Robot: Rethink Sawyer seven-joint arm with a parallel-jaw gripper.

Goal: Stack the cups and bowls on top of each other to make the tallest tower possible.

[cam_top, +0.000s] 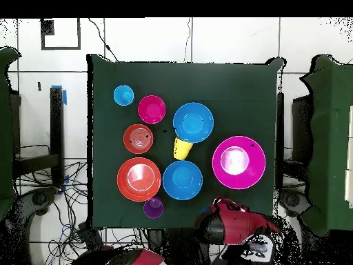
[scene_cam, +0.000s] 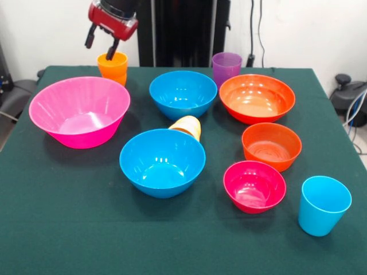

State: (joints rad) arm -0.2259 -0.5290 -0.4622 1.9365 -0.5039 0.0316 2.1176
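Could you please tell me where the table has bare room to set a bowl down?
Bare cloth lies nearer the camera than the pink bowl, left of the light blue cup. The right half is crowded with bowls.

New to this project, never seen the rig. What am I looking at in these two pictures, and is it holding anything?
It's a red robot arm with a two-finger hand. One picture faces it across the green table; the other looks straight down. Eleven plastic pieces sit there, from the large pink bowl to the light blue cup. The yellow-orange cup lies on its side; two orange cups are stacked. The hand looks open over the orange cups, one finger dipping inside, lifting nothing.
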